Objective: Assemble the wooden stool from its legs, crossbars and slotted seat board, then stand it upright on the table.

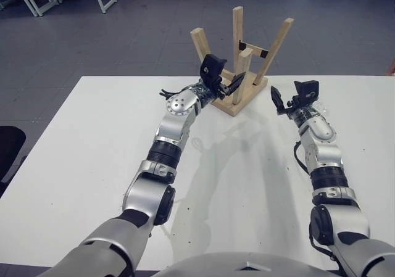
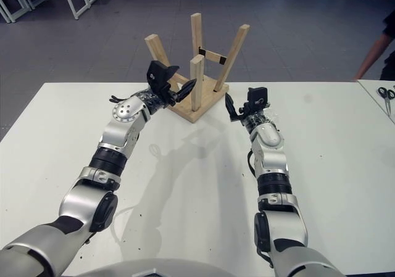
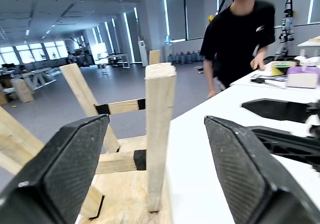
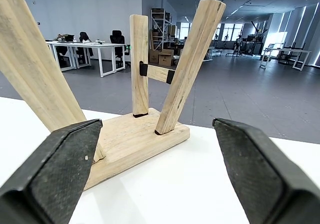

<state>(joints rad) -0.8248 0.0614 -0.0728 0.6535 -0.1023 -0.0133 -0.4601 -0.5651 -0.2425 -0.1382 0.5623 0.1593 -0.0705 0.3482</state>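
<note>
The wooden stool rests upside down at the table's far edge, seat board flat on the table and its legs pointing up. Crossbars with dark ends join the legs. My left gripper hovers open at the stool's left side. The nearest leg stands just ahead of the gap between its fingers. My right gripper is open to the right of the stool, a short way off the seat board, and holds nothing; its wrist view looks at the stool past its fingers.
The white table stretches bare toward me and to both sides. Its far edge runs right behind the stool, with grey floor beyond. A second table with scissors stands off to the right.
</note>
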